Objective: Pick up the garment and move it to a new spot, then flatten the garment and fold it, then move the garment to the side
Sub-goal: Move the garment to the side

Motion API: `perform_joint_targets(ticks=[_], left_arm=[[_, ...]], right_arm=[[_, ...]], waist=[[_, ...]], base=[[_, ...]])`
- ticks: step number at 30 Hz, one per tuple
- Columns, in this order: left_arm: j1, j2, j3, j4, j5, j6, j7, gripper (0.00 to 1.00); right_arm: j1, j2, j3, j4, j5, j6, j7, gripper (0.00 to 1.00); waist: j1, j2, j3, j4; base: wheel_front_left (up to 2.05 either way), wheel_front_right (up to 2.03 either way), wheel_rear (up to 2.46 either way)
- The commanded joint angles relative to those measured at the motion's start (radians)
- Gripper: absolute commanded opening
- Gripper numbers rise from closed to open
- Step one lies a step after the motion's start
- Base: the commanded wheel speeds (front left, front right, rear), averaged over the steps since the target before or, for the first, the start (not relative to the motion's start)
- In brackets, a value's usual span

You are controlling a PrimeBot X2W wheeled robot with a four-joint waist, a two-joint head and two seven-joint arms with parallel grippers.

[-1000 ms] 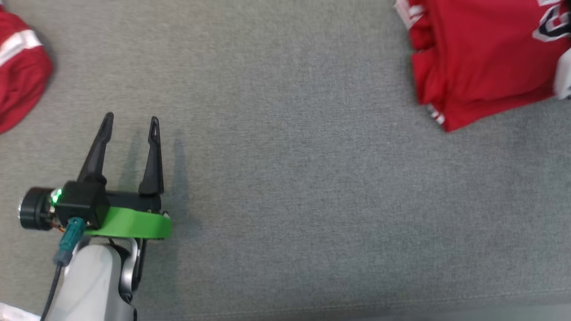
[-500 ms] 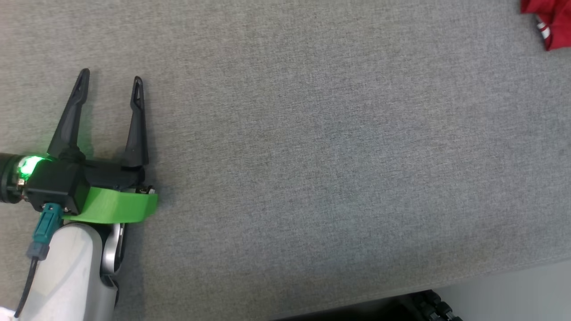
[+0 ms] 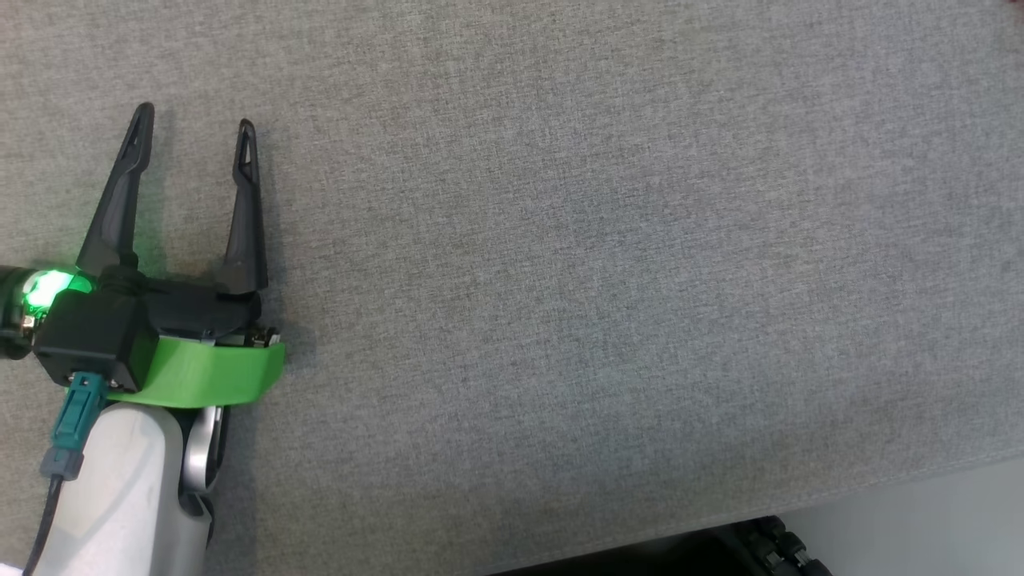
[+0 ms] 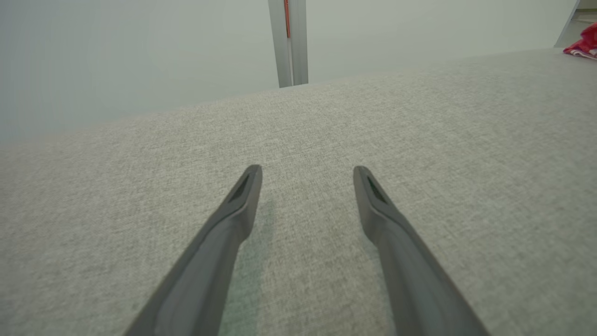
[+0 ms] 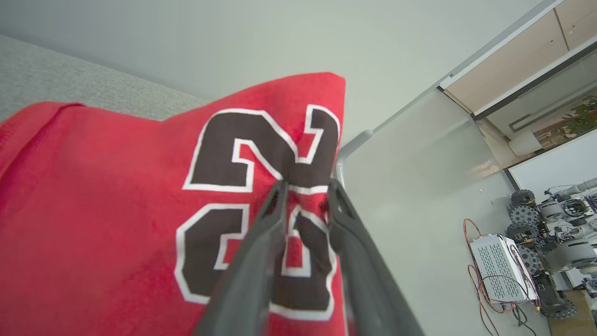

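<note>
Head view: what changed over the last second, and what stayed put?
The camera swung: the whole picture shifted, the red jersey drifting off toward the upper right and the near edge of the grey fabric surface coming in below. Nothing visibly taken or released. The left end effector stayed open and empty.

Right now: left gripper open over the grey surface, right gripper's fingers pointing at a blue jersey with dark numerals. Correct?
Not quite: the jersey is red, not blue, as the right wrist view shows. The rest holds: left gripper open over the grey surface, right gripper pointing at the dark numerals.
</note>
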Motion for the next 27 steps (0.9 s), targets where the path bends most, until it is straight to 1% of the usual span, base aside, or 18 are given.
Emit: perform_joint_targets(ticks=[1,7,14,20,23,27], left_arm=[[0.009,-0.006,-0.008,0.021,-0.003,0.0,-0.002,1.0],[0.029,-0.026,-0.005,0.056,-0.023,0.011,-0.027,1.0],[0.08,-0.053,0.011,0.119,-0.058,0.022,-0.052,1.0],[0.151,-0.063,0.035,0.162,-0.075,0.032,-0.06,1.0],[0.189,-0.063,0.048,0.177,-0.086,0.035,-0.061,1.0],[0.232,-0.062,0.062,0.19,-0.095,0.035,-0.061,1.0]], right_arm=[[-0.02,0.012,0.003,0.007,-0.018,-0.002,-0.011,1.0],[-0.037,0.046,0.025,0.006,-0.067,-0.002,-0.071,1.0],[0.025,0.135,0.062,-0.033,-0.091,-0.002,-0.166,1.0],[0.142,0.254,0.056,-0.081,-0.096,-0.002,-0.234,1.0],[0.228,0.327,0.033,-0.113,-0.089,-0.002,-0.255,1.0],[0.34,0.405,-0.011,-0.169,-0.103,-0.002,-0.268,1.0]], waist=[[-0.0001,-0.0001,-0.013,0.007],[-0.0001,-0.0001,-0.078,0.035],[-0.0001,-0.0001,-0.204,0.084],[-0.0001,-0.0001,-0.334,0.13],[-0.0001,-0.0001,-0.394,0.145],[-0.0001,-0.0001,-0.453,0.155]], base=[[0.0,0.0,0.0],[0.0,0.0,0.0],[0.0,0.0,0.0],[0.0,0.0,0.0],[0.0,0.0,0.0],[0.0,0.0,0.0]])
